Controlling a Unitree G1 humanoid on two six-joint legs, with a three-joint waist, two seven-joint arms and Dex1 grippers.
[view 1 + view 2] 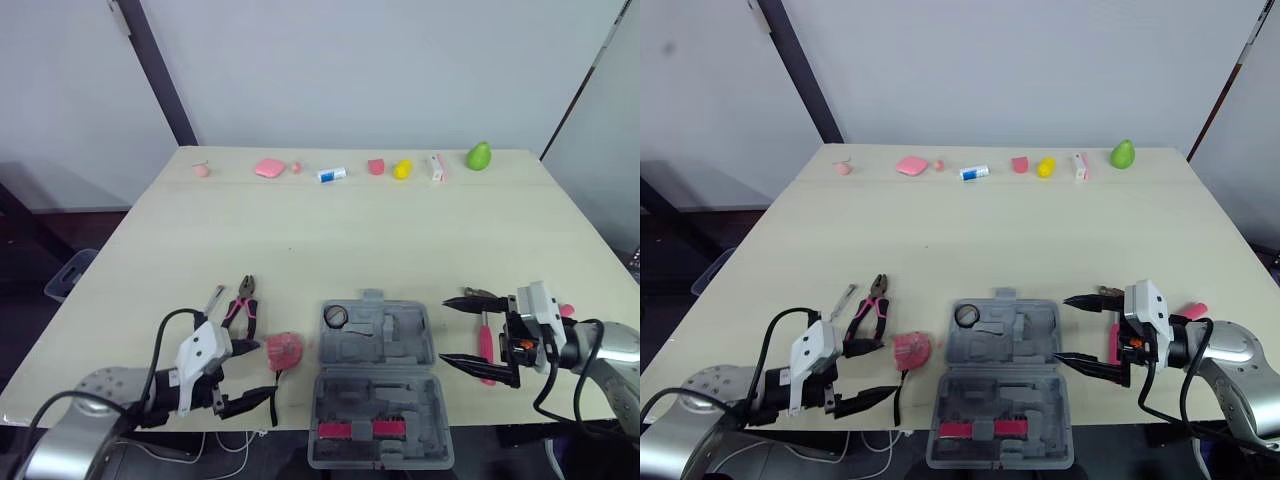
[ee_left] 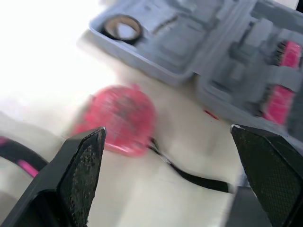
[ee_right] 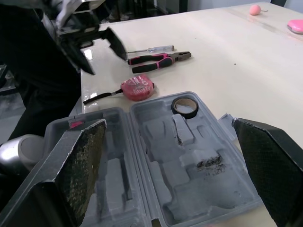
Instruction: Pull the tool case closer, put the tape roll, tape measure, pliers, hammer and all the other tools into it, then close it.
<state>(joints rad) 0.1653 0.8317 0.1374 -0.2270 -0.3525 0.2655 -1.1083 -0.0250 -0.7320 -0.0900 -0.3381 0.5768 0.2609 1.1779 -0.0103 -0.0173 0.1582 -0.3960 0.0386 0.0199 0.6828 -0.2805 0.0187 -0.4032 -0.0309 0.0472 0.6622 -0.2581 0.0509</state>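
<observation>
Just ahead of spread left jaws, pink tape measure (image 1: 284,349)

A pale wooden table (image 1: 350,240) carries everything. An open grey plastic tool case (image 1: 375,385) lies between the two claws, its edge near the right gripper (image 1: 446,330). A round pink tape measure (image 1: 284,349) with a black strap lies just beside the left gripper (image 1: 262,372), between it and the case. Pink-and-black-handled pliers (image 1: 241,308) and a slim screwdriver (image 1: 212,300) lie just beyond the left gripper. A pink-handled hammer (image 1: 486,345) lies at the right gripper, partly hidden by it. A row of small pink, yellow and green objects (image 1: 376,167) lines the far edge, well apart from both.
</observation>
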